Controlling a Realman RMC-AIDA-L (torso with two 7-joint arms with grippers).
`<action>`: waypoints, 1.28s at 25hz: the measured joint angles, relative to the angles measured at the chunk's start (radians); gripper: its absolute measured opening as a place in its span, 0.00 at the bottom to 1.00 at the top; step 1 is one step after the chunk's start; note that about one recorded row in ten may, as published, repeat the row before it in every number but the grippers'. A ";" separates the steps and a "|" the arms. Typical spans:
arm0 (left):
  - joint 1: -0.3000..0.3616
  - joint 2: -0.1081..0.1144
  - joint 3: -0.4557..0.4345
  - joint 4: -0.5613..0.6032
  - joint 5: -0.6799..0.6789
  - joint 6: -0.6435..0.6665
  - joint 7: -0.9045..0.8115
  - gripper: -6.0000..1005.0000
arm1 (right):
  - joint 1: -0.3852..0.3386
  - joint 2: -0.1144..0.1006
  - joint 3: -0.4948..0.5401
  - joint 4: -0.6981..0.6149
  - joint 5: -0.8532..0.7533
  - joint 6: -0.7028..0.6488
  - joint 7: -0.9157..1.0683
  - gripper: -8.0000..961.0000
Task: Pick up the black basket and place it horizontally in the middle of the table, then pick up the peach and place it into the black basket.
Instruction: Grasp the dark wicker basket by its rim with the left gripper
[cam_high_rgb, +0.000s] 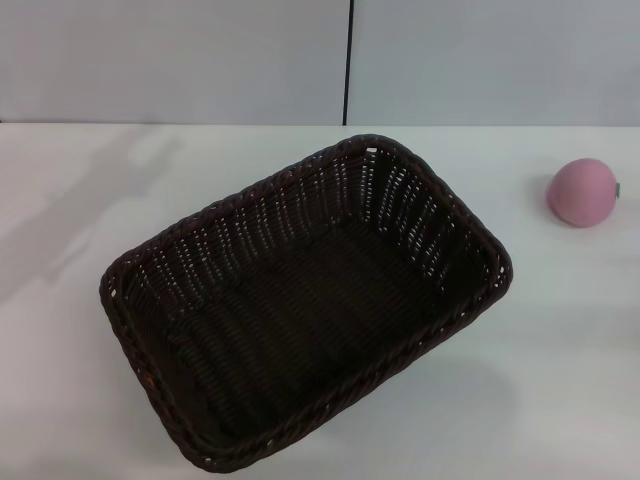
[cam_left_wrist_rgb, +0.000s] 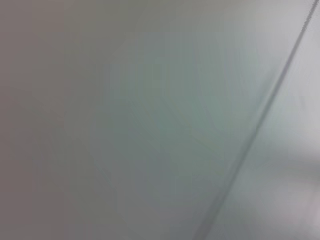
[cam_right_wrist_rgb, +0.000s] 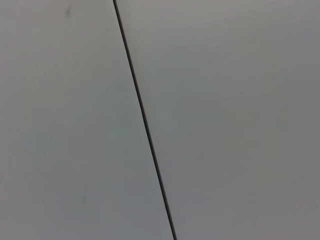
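The black basket (cam_high_rgb: 300, 305) stands on the white table (cam_high_rgb: 80, 220) in the head view, skewed so its long side runs from near left to far right. It is empty. The peach (cam_high_rgb: 583, 192), pale pink, lies on the table at the far right, apart from the basket. Neither gripper shows in any view. Both wrist views show only a grey wall panel with a dark seam (cam_right_wrist_rgb: 145, 120).
A grey wall with a vertical dark seam (cam_high_rgb: 349, 60) stands behind the table's far edge. The basket's near corner reaches the bottom of the head view.
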 joint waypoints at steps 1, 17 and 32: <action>0.000 0.000 0.000 0.000 0.000 0.000 0.000 0.67 | 0.000 0.000 0.000 0.000 0.000 0.000 0.000 0.78; -0.292 0.071 -0.085 0.575 1.002 0.001 -0.761 0.67 | 0.001 0.000 0.000 0.000 0.000 0.006 0.008 0.77; -0.436 -0.079 -0.073 0.728 1.609 0.056 -0.797 0.81 | -0.001 0.000 0.003 0.018 0.000 0.008 0.011 0.77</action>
